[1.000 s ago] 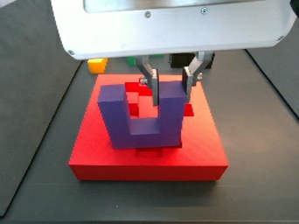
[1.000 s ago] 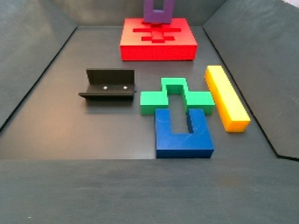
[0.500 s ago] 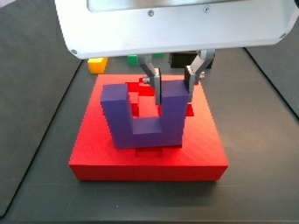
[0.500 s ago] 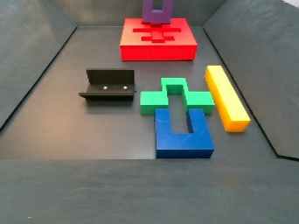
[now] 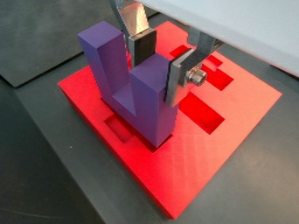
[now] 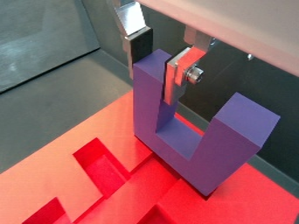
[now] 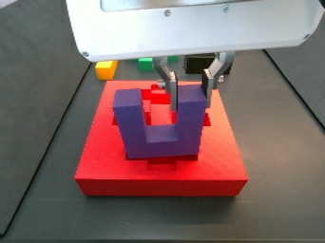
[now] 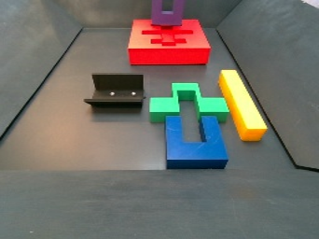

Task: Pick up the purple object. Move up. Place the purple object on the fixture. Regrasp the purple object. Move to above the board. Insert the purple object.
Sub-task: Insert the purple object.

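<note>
Purple object (image 7: pixel 159 128) stands prongs-up on the board (image 7: pixel 160 171), base at a recess. Gripper (image 5: pixel 163 63) is clamped on one prong. Looks like the insert step; next move likely a straight push down, then release.

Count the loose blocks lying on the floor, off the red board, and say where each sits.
3: green cross block, yellow bar beside it, blue block nearer the camera. The hand holds the purple object over the board.
</note>
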Available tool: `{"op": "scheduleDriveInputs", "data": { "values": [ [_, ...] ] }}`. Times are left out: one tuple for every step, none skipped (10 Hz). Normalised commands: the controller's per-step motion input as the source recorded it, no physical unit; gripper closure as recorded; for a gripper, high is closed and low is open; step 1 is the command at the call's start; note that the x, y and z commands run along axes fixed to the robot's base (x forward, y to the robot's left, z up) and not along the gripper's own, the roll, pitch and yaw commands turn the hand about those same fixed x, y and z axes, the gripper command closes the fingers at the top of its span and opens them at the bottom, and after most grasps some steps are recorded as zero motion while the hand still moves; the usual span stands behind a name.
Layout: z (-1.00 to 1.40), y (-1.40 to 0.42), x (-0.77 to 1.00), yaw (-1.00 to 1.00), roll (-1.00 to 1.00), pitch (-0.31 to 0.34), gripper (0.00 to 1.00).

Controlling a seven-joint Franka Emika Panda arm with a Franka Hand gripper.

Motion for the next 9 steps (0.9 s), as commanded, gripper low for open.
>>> {"op": "scheduleDriveInputs", "data": {
  "values": [
    [0.00, 0.00, 0.00, 0.00, -0.11, 0.000, 1.00],
    [-0.08, 0.00, 0.00, 0.00, -0.16, -0.016, 1.00],
    [-0.05, -0.01, 0.00, 0.00, -0.16, -0.010, 1.00],
    [0.00, -0.03, 0.00, 0.00, -0.08, -0.003, 1.00],
    [-0.04, 0.00, 0.00, -0.01, -0.04, -0.001, 1.00],
    [-0.07, 0.00, 0.06, -0.08, -0.02, 0.000, 1.00],
    [-0.14, 0.00, 0.06, -0.13, -0.02, 0.000, 1.00],
    [-0.14, 0.00, 0.09, -0.21, -0.04, 0.000, 1.00],
    [-0.09, 0.00, 0.11, -0.24, -0.05, 0.000, 1.00]
  ]
}}
